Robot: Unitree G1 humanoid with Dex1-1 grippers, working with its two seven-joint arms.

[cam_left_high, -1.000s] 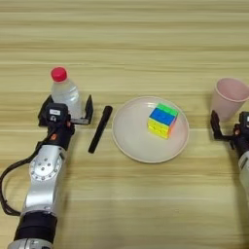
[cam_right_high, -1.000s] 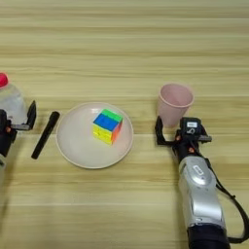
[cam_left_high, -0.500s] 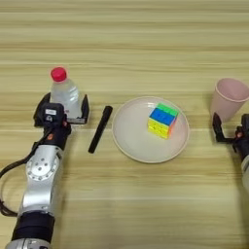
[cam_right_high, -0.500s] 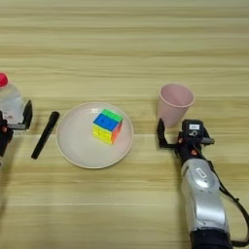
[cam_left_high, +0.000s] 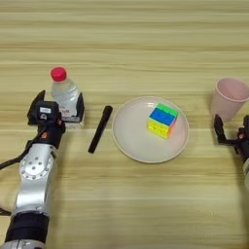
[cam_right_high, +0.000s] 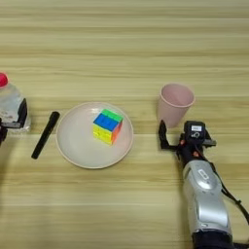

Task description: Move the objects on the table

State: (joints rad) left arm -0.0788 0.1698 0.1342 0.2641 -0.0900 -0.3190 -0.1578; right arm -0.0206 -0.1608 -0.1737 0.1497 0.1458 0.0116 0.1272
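My left gripper (cam_left_high: 57, 108) is just in front of the bottle (cam_left_high: 64, 96), fingers spread wide, not yet pinching it. My right gripper (cam_right_high: 181, 135) is gaping just short of the cup (cam_right_high: 174, 104). Both objects are standing on the table (cam_left_high: 146, 44), unmoved. Only the right eye view is showing my whole right gripper.

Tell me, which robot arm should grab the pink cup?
The right one, probably. The right gripper sits just in front of the pink cup, fingers open toward it. The left gripper is far across the table, with its fingers just in front of the bottle.
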